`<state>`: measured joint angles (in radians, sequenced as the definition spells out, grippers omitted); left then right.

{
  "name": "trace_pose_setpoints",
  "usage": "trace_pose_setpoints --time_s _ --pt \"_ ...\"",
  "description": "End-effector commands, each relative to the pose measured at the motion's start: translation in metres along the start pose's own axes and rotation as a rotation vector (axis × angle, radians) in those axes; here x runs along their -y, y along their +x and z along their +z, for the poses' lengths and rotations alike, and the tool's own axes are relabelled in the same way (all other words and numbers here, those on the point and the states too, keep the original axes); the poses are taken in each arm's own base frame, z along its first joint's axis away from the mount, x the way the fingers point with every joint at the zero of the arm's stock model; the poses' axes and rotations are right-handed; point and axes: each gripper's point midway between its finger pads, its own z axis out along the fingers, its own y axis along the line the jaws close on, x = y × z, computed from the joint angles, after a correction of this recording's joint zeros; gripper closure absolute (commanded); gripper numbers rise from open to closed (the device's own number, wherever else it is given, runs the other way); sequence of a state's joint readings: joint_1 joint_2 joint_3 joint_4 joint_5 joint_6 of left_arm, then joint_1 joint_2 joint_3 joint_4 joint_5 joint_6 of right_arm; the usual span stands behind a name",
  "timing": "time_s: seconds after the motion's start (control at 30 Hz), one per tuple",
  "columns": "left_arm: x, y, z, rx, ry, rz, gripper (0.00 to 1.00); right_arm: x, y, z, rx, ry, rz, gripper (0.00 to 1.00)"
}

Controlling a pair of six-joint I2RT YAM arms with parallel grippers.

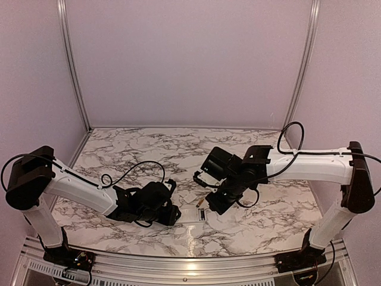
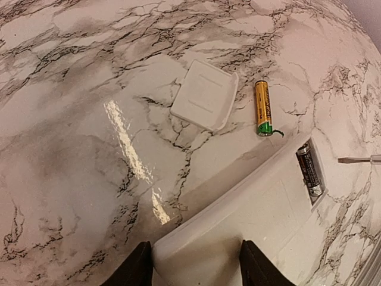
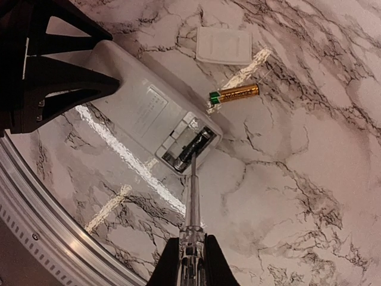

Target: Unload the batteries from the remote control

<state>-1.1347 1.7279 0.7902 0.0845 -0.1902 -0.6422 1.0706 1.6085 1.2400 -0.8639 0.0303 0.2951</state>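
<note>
The white remote control [image 2: 250,220] lies back side up on the marble table, and my left gripper [image 2: 193,256] is part open around its near end. Its battery bay is open, with a dark battery [image 2: 310,171] still inside. A gold-orange battery [image 2: 263,108] lies loose on the table beside the detached white back panel [image 2: 205,94]. My right gripper [image 3: 191,250] is shut on a thin tool with a clear handle and a metal shaft [image 3: 192,190]. The tool's tip is just clear of the dark battery [image 3: 191,149] in the bay of the remote [image 3: 137,95].
In the top view the two grippers, left [image 1: 166,210] and right [image 1: 215,199], meet near the table's front middle. The metal front rail [image 3: 36,220] runs close in front of the remote. The panel [image 3: 224,46] and the gold battery [image 3: 234,95] lie just beyond the remote.
</note>
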Motion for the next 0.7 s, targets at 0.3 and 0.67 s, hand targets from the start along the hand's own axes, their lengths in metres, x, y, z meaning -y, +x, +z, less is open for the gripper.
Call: trace_pose_setpoints --time_s 0.3,0.67 --pt "-0.009 0.023 0.005 -0.079 -0.035 0.056 0.49 -0.007 -0.003 0.022 -0.014 -0.012 -0.017 1.0" --pt "-0.01 0.024 0.006 -0.082 -0.039 0.057 0.5 0.0 0.003 0.022 -0.03 0.022 -0.013 1.0"
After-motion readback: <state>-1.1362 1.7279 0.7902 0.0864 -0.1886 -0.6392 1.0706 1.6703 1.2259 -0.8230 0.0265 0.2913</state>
